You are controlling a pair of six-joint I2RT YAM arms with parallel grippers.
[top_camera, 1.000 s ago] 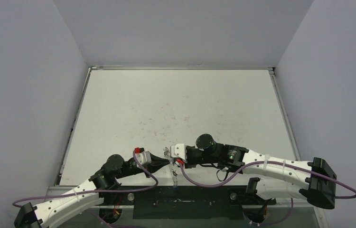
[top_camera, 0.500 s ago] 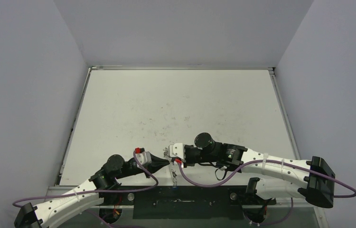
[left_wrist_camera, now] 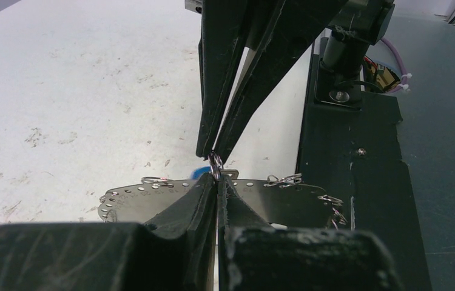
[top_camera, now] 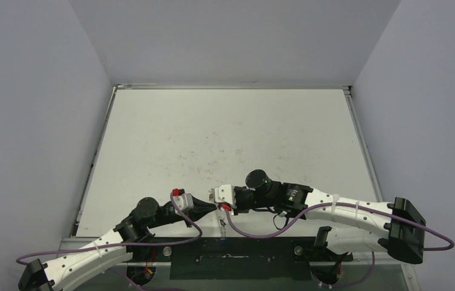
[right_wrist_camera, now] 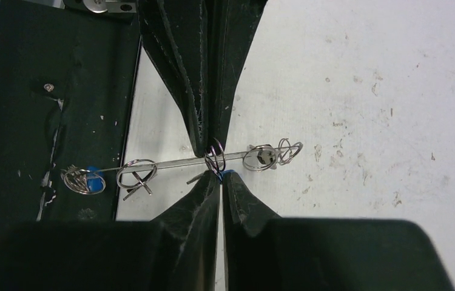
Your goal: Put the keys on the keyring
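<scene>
The keyring, a flat silver plate edged with holes and small loops, is held on edge above the table's near edge by my shut left gripper. From above, the keyring hangs below the two meeting grippers. My right gripper faces the left gripper tip to tip across the thin keyring. Its jaws are pinched together on a small metal loop. A blue key hangs at the ring's left end.
A black base plate with bolts runs along the table's near edge, right under the keyring. The scuffed white table stretches away behind the arms. Purple cables loop beside both wrists.
My right arm has slid slightly left toward the left gripper, and its jaws have closed down. The left arm and keyring have stayed put.
</scene>
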